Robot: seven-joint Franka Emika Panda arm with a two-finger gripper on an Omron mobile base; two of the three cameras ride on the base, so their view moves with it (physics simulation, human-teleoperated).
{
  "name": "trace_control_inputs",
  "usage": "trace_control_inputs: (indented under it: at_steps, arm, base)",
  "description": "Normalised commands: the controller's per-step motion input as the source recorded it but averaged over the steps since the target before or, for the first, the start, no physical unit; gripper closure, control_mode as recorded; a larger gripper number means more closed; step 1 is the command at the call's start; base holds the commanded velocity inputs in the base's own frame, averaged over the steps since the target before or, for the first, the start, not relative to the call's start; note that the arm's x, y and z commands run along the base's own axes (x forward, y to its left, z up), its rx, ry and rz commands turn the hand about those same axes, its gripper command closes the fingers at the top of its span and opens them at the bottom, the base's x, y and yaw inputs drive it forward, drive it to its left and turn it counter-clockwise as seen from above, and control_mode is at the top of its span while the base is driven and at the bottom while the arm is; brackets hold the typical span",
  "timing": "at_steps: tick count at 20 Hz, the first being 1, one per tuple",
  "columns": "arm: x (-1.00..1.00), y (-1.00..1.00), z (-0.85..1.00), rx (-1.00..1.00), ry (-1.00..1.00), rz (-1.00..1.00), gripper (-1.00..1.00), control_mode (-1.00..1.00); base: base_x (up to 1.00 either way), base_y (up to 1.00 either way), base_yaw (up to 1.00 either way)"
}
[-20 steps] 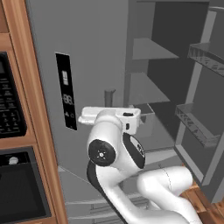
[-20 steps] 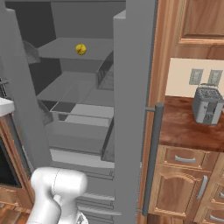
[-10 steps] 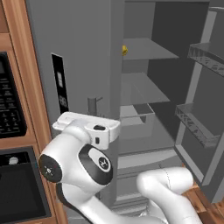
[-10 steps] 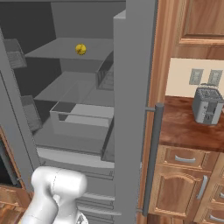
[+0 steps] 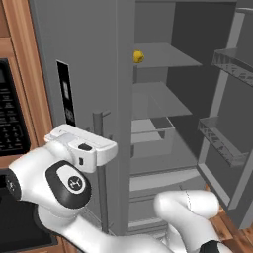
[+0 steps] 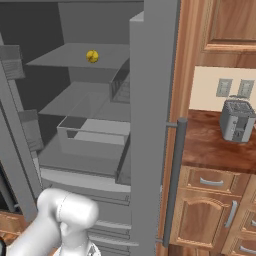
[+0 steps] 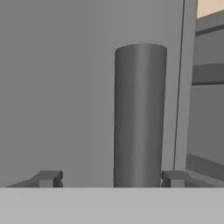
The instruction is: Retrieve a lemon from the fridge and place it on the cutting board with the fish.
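Release is what marks this moment: my tool (image 7: 109,179), clamped shut a second ago, now stands with its two tips spread on either side of the door handle (image 7: 140,116), neither tip pressing it as far as I can see. Since the last second the left door of the fridge (image 5: 84,64) has swung out, and the shelves inside are far more exposed than they were.

With the fridge standing open, my job on the handle looks finished, so I judge the next step is to back my arm off the door and reach for the fruit. The lemon (image 6: 92,56) sits on the top shelf (image 6: 75,55), toward the front, alone and well above the clear bin (image 6: 92,132) lower down. It also shows past the door edge from the other side, lemon (image 5: 139,57).

On the surface (image 6: 215,150) to the right stands a toaster (image 6: 237,120); I cannot see the cutting board from here.
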Motion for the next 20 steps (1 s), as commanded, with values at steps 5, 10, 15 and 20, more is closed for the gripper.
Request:
trace_control_inputs:
  at_steps: [5, 10, 15, 20]
  arm:
    - [-0.27, 0.05, 0.00, 0.00, 0.02, -0.18, -1.00, -1.00]
    - [-0.90, 0.01, 0.01, 0.00, 0.00, -0.09, -1.00, -1.00]
    - [-1.00, -0.17, 0.00, 0.05, 0.00, 0.01, -1.00, -1.00]
    - [-1.00, -0.64, 0.00, 0.19, -0.04, 0.11, -1.00, -1.00]
  base:
    - [0.00, 0.00, 0.00]
    - [0.00, 0.00, 0.00]
    - [0.00, 0.00, 0.00]
    - [0.00, 0.00, 0.00]
